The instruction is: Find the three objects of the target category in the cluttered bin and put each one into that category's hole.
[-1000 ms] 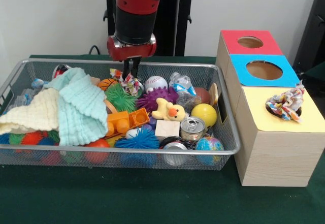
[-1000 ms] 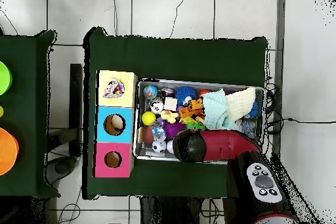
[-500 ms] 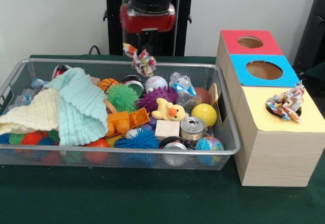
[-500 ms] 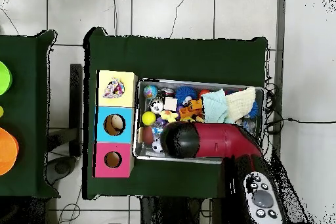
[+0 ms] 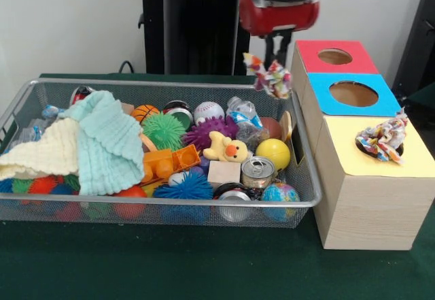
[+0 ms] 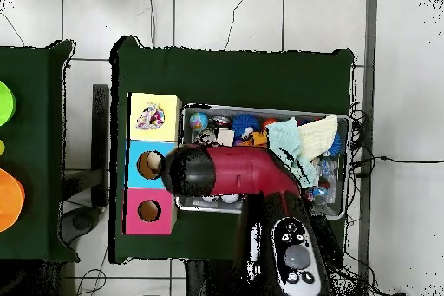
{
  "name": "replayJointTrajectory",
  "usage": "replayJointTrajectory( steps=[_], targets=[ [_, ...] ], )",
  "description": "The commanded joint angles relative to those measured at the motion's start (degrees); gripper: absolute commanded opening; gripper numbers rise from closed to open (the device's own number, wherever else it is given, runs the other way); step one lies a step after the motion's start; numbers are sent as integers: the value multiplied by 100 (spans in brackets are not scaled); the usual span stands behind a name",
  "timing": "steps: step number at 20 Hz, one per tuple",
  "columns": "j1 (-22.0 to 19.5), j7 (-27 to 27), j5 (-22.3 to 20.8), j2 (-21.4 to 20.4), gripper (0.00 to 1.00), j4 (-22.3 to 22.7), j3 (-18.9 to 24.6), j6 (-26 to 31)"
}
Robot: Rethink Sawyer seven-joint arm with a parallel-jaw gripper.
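Observation:
My gripper (image 5: 274,55) is shut on a spotted fabric piece (image 5: 272,79) and holds it in the air above the far right corner of the wire-mesh bin (image 5: 163,208), just left of the boxes. A second spotted fabric piece (image 5: 383,139) lies bunched over the hole of the yellow-faced box (image 5: 401,167); it also shows in the overhead view (image 6: 150,117). A third piece is not visible. In the overhead view the red arm (image 6: 234,171) hides the gripper and reaches toward the blue-faced box (image 6: 139,165).
The bin holds a mint-green cloth (image 5: 109,140), a cream cloth (image 5: 41,152), spiky balls, a yellow duck (image 5: 228,148), cans, a globe ball and more. The blue-faced box (image 5: 353,94) and the red-faced box (image 5: 334,56) stand behind the yellow one.
My gripper has lifted the spotted fabric piece out of the bin and carried it to the right, toward the boxes.

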Motion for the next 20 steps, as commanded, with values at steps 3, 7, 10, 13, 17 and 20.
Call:
replayJointTrajectory(
  steps=[3, 7, 10, 13, 17, 20],
  targets=[
    [674, 1872, 620, 447, 0, -880, -93, 304],
    [917, 2114, 819, 715, 0, -1233, -347, 171],
    [961, 2109, 937, 785, 0, -1367, -394, 141],
    [1028, 2262, 1077, 950, 0, -1531, -462, -25],
    [1119, 2307, 1066, 1298, 0, -1913, -575, -288],
    [1130, 2388, 1080, 1429, 0, -2005, -666, -399]
  ],
)
